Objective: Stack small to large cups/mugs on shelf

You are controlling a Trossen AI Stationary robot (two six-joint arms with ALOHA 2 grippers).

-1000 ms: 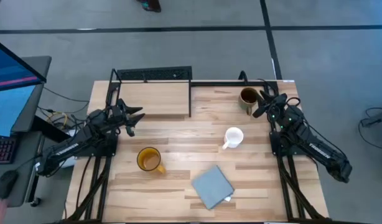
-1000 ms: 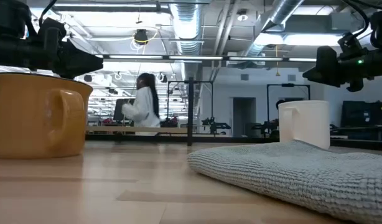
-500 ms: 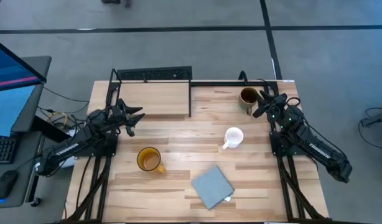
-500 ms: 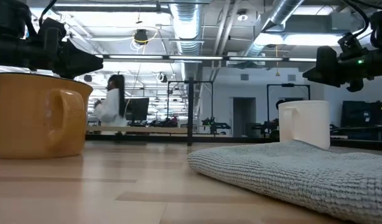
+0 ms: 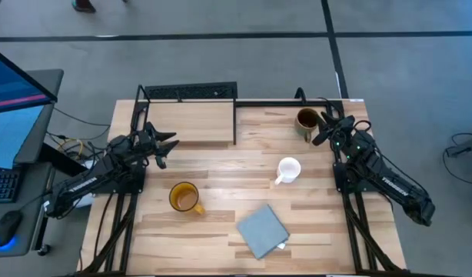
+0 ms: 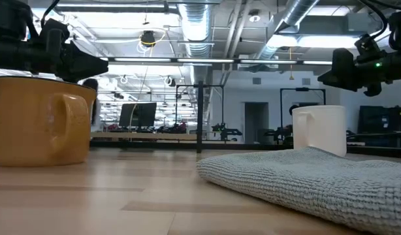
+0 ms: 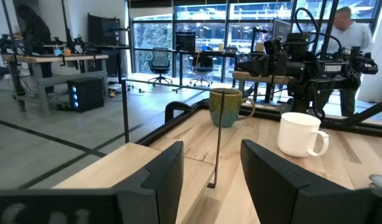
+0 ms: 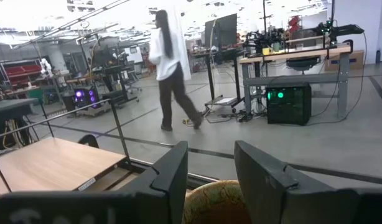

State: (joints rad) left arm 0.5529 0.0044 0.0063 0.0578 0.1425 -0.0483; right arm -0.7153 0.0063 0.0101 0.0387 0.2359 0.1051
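— What do the mugs look like, and where do they sit?

— The small white handled mug (image 5: pixel 288 168) stands upright right of the wooden tabletop (image 5: pixel 221 215)'s centre. The yellow-orange handled mug (image 5: pixel 184 197) is at eight o'clock from it, well apart, upright. The olive-brown handled mug with the dark inside (image 5: pixel 306 119) sits at one o'clock from the white one, near the table's far edge.

— And the shelf?

— The low light-wood shelf with a black frame and perforated back rail (image 5: pixel 191 123) fills the table's eleven o'clock corner; nothing stands on it.

— The grippers?

— The left gripper (image 5: pixel 162 146) hovers beside the shelf's near left corner, fingers parted, holding nothing. The right gripper (image 5: pixel 324 129) hovers just beside the olive-brown mug, at four o'clock from it, fingers spread, nothing between them.

— Room to move?

— Bare wood lies between the white mug and the shelf. A grey folded cloth (image 5: pixel 262 231) lies at six o'clock, close to the near edge. In the right wrist view a person in white (image 8: pixel 169 68) walks the floor beyond the table.
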